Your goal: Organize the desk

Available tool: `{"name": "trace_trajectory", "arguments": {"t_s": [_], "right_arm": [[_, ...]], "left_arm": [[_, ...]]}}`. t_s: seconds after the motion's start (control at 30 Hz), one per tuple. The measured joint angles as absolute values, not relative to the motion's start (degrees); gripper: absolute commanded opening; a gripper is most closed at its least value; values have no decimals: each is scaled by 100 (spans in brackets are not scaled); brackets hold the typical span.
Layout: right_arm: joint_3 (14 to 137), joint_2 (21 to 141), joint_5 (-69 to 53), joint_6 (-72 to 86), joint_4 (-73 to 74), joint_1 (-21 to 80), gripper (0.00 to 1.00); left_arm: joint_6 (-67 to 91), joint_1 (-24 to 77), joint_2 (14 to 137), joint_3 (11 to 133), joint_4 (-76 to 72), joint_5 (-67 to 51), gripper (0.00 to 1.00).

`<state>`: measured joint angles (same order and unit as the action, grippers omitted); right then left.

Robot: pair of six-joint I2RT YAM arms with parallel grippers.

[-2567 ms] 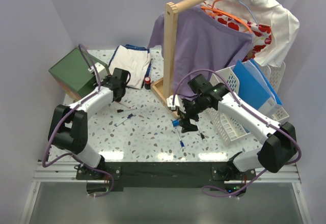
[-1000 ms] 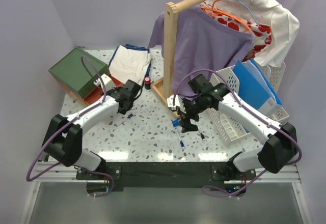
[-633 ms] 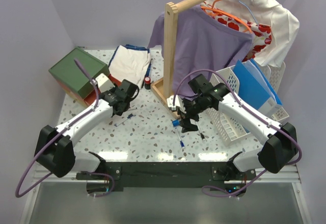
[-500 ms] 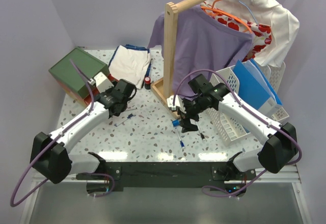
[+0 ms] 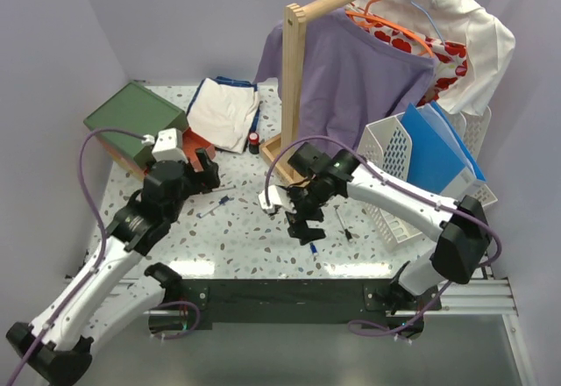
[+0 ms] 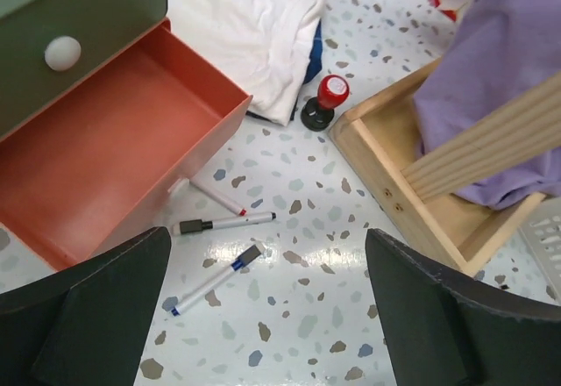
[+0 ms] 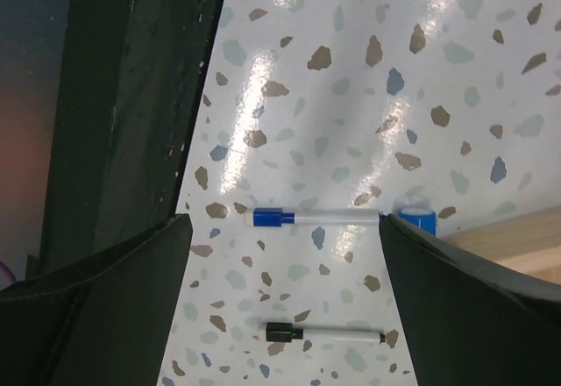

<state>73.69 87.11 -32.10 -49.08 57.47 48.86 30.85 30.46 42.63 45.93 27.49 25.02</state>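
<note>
Two sets of fingers, both spread and empty. My left fingers hang above markers beside the red drawer, mid-frame. My right fingers hang above two pens. Bench fills the overhead frame's centre.

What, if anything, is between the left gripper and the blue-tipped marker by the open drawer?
Nothing visible. The left gripper hangs open over the blue-tipped marker, which lies on bare desk; the open drawer sits off to one side.

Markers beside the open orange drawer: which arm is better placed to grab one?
Left. The open left claw hangs over those markers; the right claw sits over other markers near the front rail.
</note>
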Motion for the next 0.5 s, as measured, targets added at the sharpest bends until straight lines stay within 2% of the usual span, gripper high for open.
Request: {"name": "trace_trajectory", "arguments": {"t_s": [0.27,0.5], "right_arm": [[8862,9902,-2014,-3844,5638,5369,86],[10490,11159,-827,-2512,5076,5391,91]], "left_arm": [[2060,3046,2410,3922,2585,2471,100],[1824,3046,1682,3592,2550,2886,100]]}}
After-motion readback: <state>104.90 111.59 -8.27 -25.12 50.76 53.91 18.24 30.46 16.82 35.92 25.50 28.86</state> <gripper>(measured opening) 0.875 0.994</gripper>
